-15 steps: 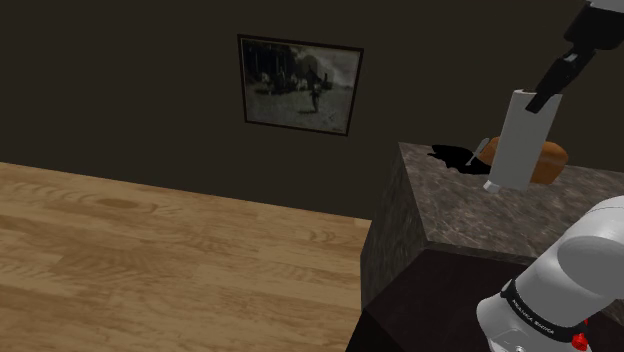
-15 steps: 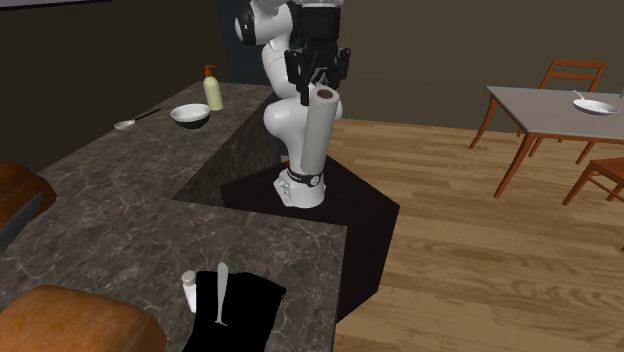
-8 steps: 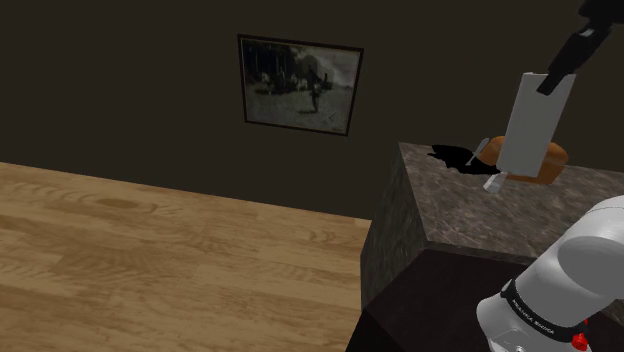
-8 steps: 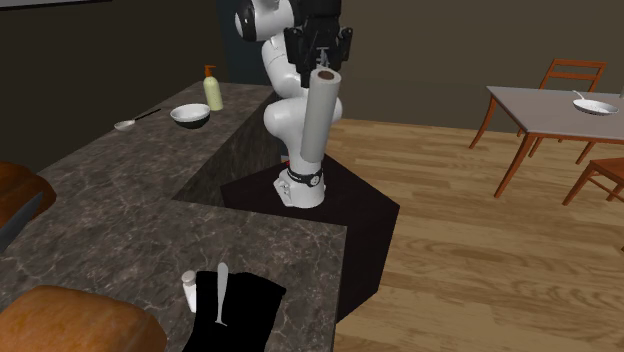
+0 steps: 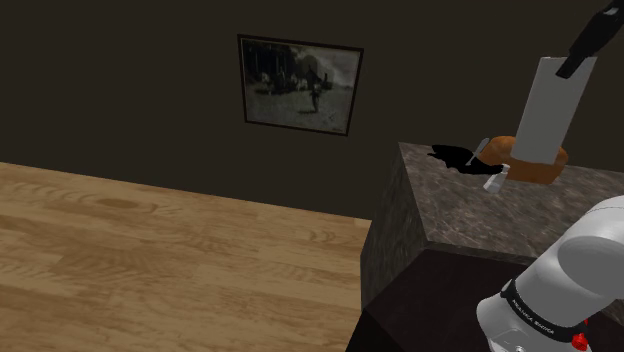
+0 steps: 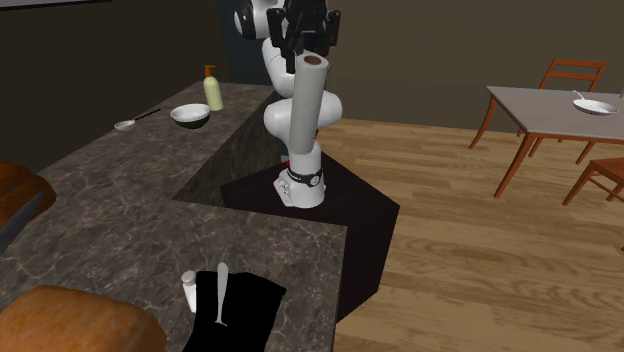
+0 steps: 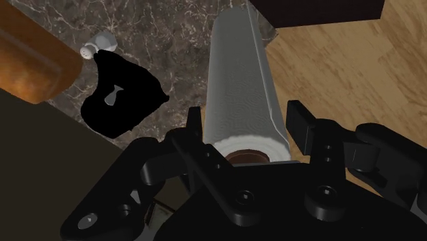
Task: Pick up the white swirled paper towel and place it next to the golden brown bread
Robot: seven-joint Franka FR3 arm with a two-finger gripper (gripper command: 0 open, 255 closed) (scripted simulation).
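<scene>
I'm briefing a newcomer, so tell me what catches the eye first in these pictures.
A tall whitish paper towel roll hangs nearly upright in the air, clasped at its top end between the black fingers. On the dark marbled counter lie a golden brown bread and, beside it, a flat black shape.

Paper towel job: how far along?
Done: the paper towel roll is clasped by the gripper and in the air, clear of the counter. In hand: it hangs roughly upright near the counter's edge. Left: set it down next to the bread.
</scene>
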